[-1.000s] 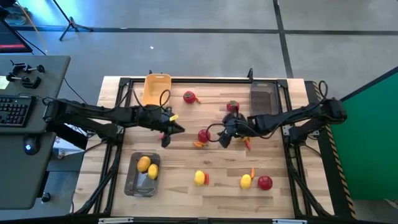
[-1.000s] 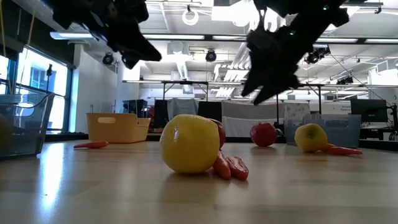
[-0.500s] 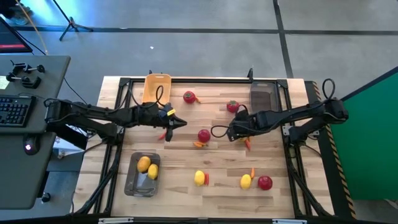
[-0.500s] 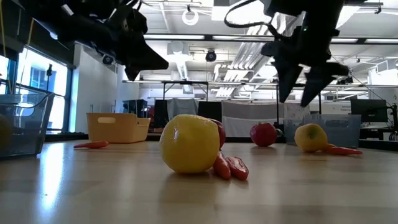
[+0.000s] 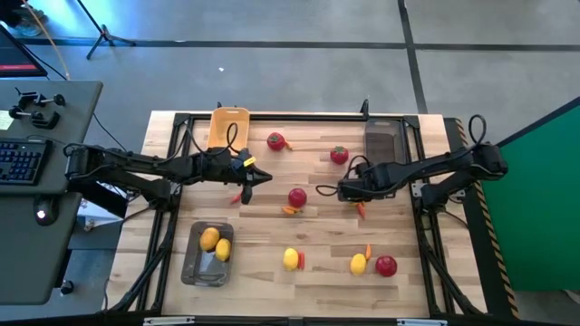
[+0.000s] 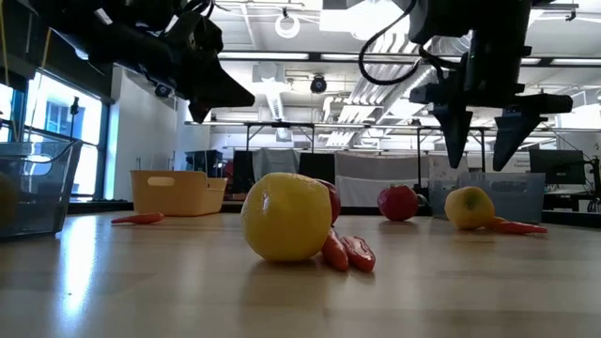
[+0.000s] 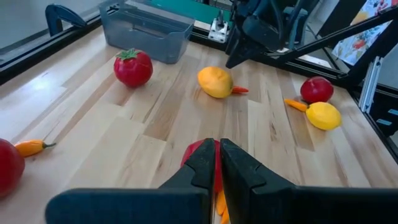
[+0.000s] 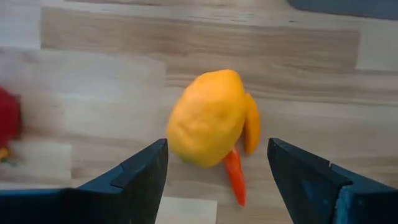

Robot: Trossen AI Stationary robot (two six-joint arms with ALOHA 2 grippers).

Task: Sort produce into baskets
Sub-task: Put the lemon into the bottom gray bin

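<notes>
Over the middle of the table my right gripper (image 5: 349, 192) points down, open. Its fingers hover above a yellow-orange mango (image 8: 208, 118) without touching it. The mango lies on the table with an orange and a red chili pepper (image 8: 235, 177) against it. My left gripper (image 5: 261, 178) hovers shut left of centre, with nothing in it. Loose on the table lie red fruits (image 5: 297, 196), (image 5: 339, 155), (image 5: 276, 140), lemons (image 5: 291, 259), (image 5: 358, 263) and chili peppers (image 5: 290, 210). A yellow basket (image 5: 228, 127) stands at the far left and a dark grey tray (image 5: 384, 140) at the far right. A clear tray (image 5: 192, 263) at the near left holds a mango and a lemon.
A black frame rail (image 5: 299, 116) runs around the table's edges. A red fruit (image 5: 386, 265) and an orange chili pepper lie near the front right. Another chili pepper (image 5: 237, 196) lies below my left gripper. Bare wood shows at the near middle.
My right gripper has gone toward the table's right edge, rolled about its wrist and tipped down until its open fingers point at the mango below. My left gripper has swung a little toward the far edge, then kept still, shut throughout.
</notes>
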